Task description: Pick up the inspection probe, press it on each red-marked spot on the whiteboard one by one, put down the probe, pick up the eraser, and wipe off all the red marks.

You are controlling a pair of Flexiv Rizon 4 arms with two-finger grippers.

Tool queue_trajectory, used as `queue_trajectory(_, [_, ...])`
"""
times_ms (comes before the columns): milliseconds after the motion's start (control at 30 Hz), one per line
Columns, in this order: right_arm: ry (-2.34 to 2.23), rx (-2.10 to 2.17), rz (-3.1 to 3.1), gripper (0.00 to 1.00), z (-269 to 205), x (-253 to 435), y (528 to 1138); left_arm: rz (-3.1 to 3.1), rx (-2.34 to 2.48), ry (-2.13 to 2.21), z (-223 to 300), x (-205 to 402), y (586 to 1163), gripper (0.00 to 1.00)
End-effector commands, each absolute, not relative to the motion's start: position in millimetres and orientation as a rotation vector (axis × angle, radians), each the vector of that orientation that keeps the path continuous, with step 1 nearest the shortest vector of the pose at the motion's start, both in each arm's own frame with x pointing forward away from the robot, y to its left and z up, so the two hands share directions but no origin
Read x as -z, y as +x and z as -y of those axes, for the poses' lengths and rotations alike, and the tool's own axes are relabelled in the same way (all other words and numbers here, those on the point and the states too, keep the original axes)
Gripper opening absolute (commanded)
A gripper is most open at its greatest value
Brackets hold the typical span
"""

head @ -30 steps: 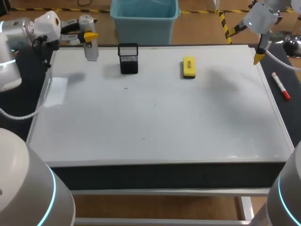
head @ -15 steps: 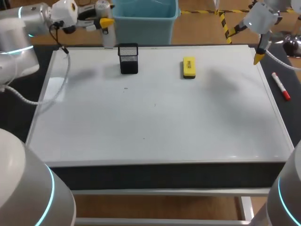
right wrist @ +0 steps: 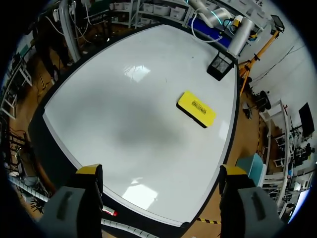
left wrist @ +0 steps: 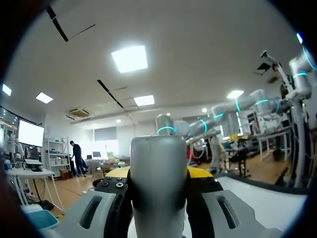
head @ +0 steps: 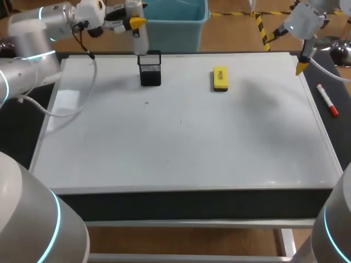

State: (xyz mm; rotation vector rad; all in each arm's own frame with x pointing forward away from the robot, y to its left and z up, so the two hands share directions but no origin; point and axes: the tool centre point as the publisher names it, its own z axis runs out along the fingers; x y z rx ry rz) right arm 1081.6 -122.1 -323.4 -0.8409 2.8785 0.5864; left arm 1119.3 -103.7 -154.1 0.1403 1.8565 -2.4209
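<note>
Above the black mesh holder (head: 149,70), left claw (head: 135,23) pinches the probe (head: 141,39); right claw (right wrist: 159,173) spread.

Left gripper (head: 136,23) clamps the probe (head: 142,41); right gripper (right wrist: 161,172) hangs with fingers spread wide.

Probe held up at the whiteboard's far edge

From the far left corner, the left arm (head: 38,30) has its jaws clamped on the upright grey probe (head: 141,39), just over the black mesh holder (head: 149,69). The yellow eraser (head: 220,78) lies flat on the whiteboard (head: 181,142), to the holder's right and apart from it. The right arm (head: 303,24) hangs its jaws over the far right corner. A red marker (head: 327,101) lies on the table (head: 192,204), just off the board's right edge.
</note>
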Motion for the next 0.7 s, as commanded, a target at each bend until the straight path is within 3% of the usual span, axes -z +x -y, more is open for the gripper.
queue_trajectory(33, [-0.845, -0.582, -2.882, 1.00, 123, 322, 1082, -1.847, 2.429, 0.125, 113, 154, 1118, 0.00])
queue_trajectory(700, [-0.845, -0.582, -2.882, 1.00, 123, 322, 1082, -1.867, 2.469, 0.095, 131, 176, 1118, 0.00])
